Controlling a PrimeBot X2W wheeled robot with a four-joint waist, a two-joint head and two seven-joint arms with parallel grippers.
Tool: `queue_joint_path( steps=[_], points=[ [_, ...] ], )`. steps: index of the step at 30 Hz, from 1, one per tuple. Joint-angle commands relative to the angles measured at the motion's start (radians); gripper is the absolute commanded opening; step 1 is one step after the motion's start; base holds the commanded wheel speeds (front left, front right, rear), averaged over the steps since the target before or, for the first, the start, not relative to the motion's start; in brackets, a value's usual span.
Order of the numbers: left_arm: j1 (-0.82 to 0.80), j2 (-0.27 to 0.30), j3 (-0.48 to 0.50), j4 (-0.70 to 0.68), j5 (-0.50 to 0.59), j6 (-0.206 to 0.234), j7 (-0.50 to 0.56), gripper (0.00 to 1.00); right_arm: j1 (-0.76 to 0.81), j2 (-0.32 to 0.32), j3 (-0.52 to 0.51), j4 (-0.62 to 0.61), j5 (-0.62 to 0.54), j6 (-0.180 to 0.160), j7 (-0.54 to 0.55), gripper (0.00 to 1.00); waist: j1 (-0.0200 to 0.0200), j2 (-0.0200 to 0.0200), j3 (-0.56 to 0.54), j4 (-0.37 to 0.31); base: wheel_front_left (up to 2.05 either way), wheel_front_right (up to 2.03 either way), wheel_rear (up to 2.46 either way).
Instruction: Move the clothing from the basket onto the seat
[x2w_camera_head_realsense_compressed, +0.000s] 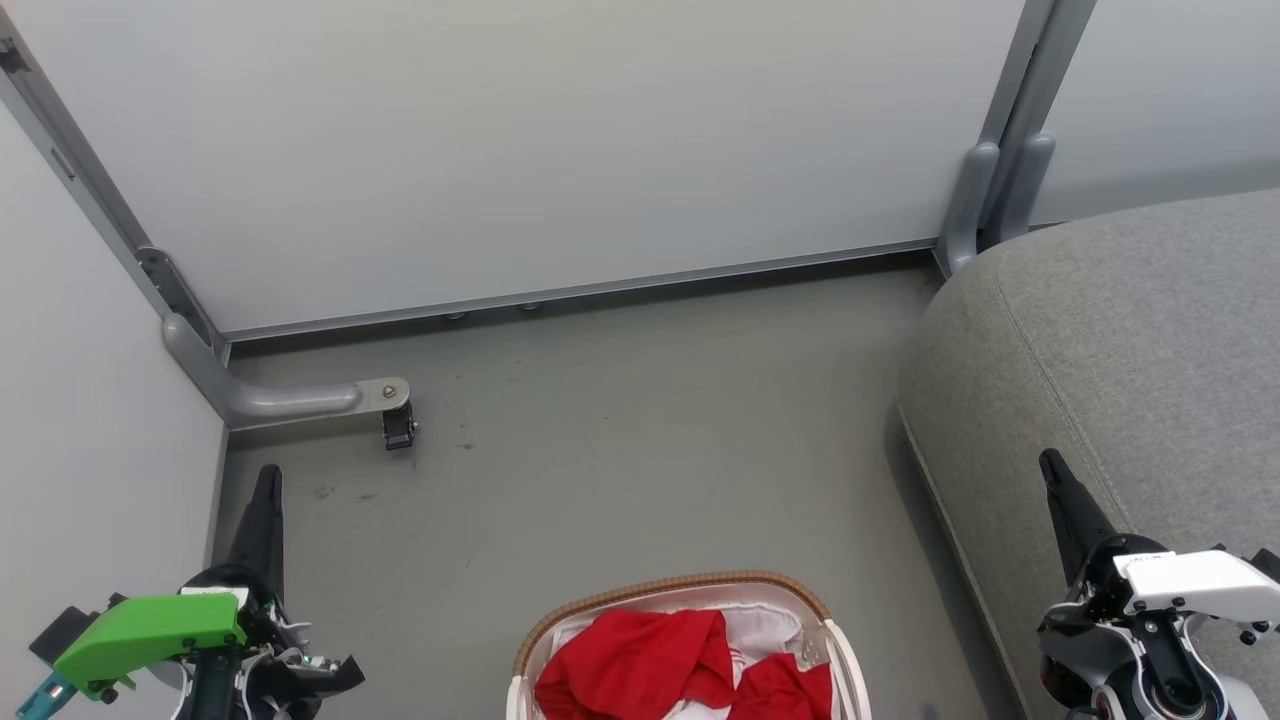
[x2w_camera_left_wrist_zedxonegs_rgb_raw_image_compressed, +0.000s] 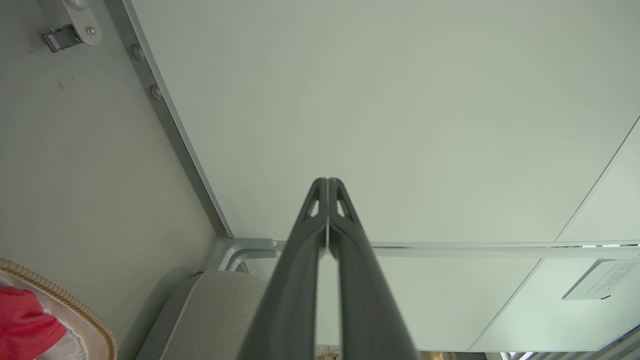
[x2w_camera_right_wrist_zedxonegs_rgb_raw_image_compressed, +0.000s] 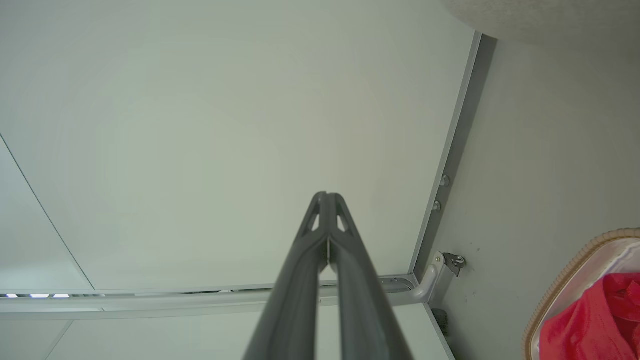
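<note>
Lying crumpled inside the basket (x2w_camera_head_realsense_compressed: 680, 583) on the floor (x2w_camera_head_realsense_compressed: 620, 420), the clothing (x2w_camera_head_realsense_compressed: 640, 660) looks like two red pieces, though the frame edge cuts them off. The left gripper (x2w_camera_head_realsense_compressed: 268, 480) and right gripper (x2w_camera_head_realsense_compressed: 1050, 462) hover empty, jaws clenched together. The seat (x2w_camera_head_realsense_compressed: 1130, 340) stands near the basket's right.

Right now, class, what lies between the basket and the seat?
A bare strip of grey floor lies between the basket and the seat, shown in the head view.

Soft red cloth clothing (x2w_camera_head_realsense_compressed: 640, 665), woven-look basket (x2w_camera_head_realsense_compressed: 690, 582) rim, matt grey fabric seat (x2w_camera_head_realsense_compressed: 1130, 340), smooth floor (x2w_camera_head_realsense_compressed: 620, 470)
</note>
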Motion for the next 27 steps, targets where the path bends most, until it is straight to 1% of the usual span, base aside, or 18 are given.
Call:
queue_joint_path(
  steps=[1,19,20,24,27],
  points=[
    [-0.010,0.004,0.002,-0.001,-0.003,-0.005,0.003,0.00,-0.008,-0.006,-0.001,-0.004,0.003,0.000,0.003,0.00,0.0000,-0.0001,0.000,0.000,0.00,0.00,0.00],
    [-0.010,0.004,0.002,-0.001,-0.003,-0.005,0.003,0.00,-0.008,-0.006,-0.001,-0.004,0.003,0.000,0.003,0.00,0.0000,-0.0001,0.000,0.000,0.00,0.00,0.00],
    [0.000,0.000,0.000,0.000,0.000,0.000,0.000,1.00,0.000,0.000,0.000,0.000,0.000,0.000,0.000,1.00,0.0000,-0.0001,0.000,0.000,0.00,0.00,0.00],
    [0.024,-0.006,-0.006,0.034,0.001,0.000,-0.002,1.00,0.026,0.011,0.005,0.032,-0.001,0.000,-0.002,1.00,0.0000,-0.0001,0.000,0.000,0.00,0.00,0.00],
    [0.027,-0.005,-0.021,0.028,0.007,0.000,-0.017,1.00,0.025,0.011,0.019,0.032,-0.010,0.000,-0.017,1.00,0.0000,-0.0001,0.000,0.000,0.00,0.00,0.00]
  ],
)
